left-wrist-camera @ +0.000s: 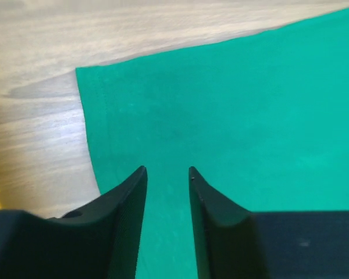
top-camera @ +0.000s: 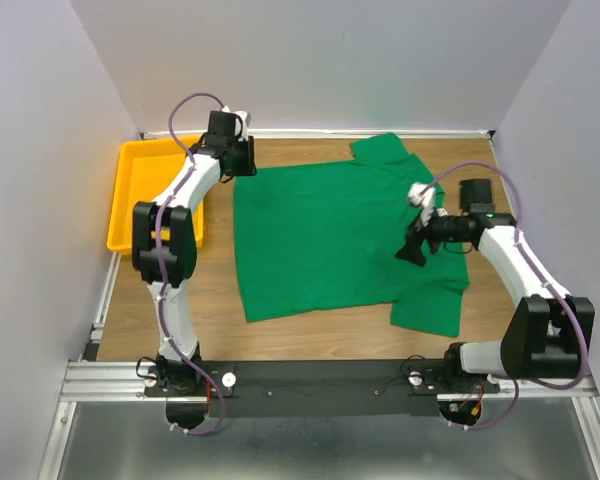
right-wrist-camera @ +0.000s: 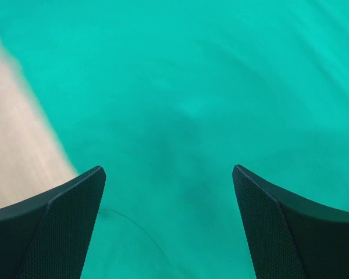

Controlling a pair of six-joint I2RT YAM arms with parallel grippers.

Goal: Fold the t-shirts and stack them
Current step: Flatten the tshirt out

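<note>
T-shirt [top-camera: 320, 235] lies flat under both grippers, nothing pinched. Left gripper [left-wrist-camera: 167, 171] is half spread, the hem corner just ahead of its tips; right gripper [right-wrist-camera: 168, 174] is spread wide over cloth. I'd grab the edges low and lift evenly.

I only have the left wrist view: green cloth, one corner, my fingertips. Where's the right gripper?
Observer: The right gripper is over the opposite end of the t-shirt, between the sleeves, jaws wide open.
Operator: Anything beside the shirt?
Observer: A yellow tray sits left of it.
Operator: Folded yet?
Observer: No, it lies spread flat, one sleeve toward the far side, one toward the near side.
</note>
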